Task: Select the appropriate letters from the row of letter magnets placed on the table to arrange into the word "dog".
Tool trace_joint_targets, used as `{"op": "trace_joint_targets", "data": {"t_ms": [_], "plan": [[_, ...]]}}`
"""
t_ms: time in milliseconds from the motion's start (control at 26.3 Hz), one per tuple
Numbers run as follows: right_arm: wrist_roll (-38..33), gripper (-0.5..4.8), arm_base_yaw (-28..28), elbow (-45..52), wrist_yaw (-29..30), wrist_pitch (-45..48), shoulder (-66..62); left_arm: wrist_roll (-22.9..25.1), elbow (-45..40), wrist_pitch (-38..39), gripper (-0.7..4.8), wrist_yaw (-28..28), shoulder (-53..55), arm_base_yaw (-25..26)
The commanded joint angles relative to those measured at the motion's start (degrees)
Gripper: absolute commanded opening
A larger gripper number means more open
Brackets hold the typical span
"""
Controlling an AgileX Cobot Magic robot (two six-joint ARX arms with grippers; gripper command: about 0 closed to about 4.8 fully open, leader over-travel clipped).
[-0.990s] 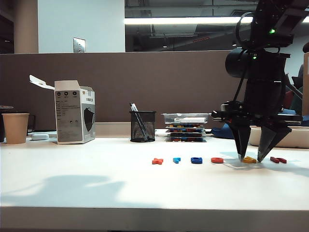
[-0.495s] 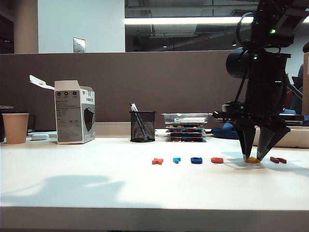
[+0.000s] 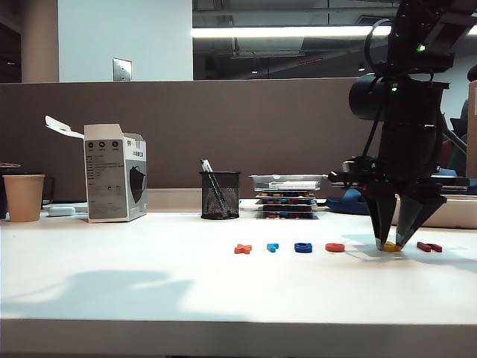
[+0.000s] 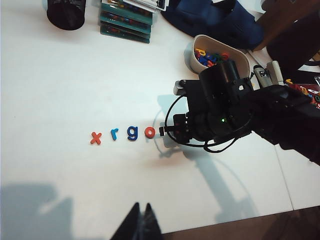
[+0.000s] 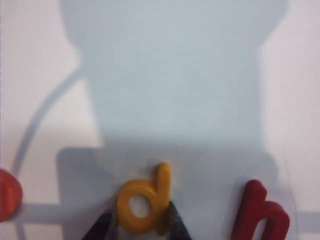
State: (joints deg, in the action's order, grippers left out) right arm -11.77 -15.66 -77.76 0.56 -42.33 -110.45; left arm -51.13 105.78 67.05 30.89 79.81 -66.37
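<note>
On the white table (image 3: 149, 291) lies the row of letter magnets: an orange-red x (image 3: 243, 248), a light blue letter (image 3: 273, 247), the dark blue g (image 3: 303, 247), the orange-red o (image 3: 335, 247), the yellow d (image 3: 390, 246) and a dark red letter (image 3: 429, 247). My right gripper (image 3: 392, 242) points down at the table, and its dark fingertips press both sides of the d (image 5: 145, 202). The left wrist view shows my left gripper (image 4: 141, 206) shut and empty, high over the table's front edge; the exterior view does not show it.
Along the back stand a paper cup (image 3: 24, 197), a white carton (image 3: 115, 173), a mesh pen holder (image 3: 220, 195) and stacked colourful trays (image 3: 288, 195). A bowl of spare letters (image 4: 217, 55) sits behind the right arm. The dark red letter (image 5: 260, 212) lies close beside the d.
The right gripper's fingers have closed in from either side of the yellow d until they touch it. Neither arm has moved otherwise, and the letters have stayed in place.
</note>
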Motion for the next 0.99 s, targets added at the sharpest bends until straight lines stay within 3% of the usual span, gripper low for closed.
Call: {"op": "trace_joint_targets", "data": {"t_ms": [38,305,457,990], "plan": [[-0.26,1.03,-0.13,0.55,0.83,-1.53,-0.79,-0.28,0.13,-0.26,-0.05,0.37,-0.15,0.07],[-0.26,1.01,-0.13,0.55,0.83,-1.53,-0.79,-0.28,0.13,-0.26,-0.05,0.37,-0.15,0.07],[-0.26,0.55,-0.13,0.55,0.83,-1.46,-0.79,-0.28,0.13,-0.26,-0.05,0.37,-0.15,0.07],[-0.24,0.54,-0.13,0.44,0.85,-4.87,-0.7,-0.28,0.13,-0.26,-0.05,0.37,-0.15,0.07]]}}
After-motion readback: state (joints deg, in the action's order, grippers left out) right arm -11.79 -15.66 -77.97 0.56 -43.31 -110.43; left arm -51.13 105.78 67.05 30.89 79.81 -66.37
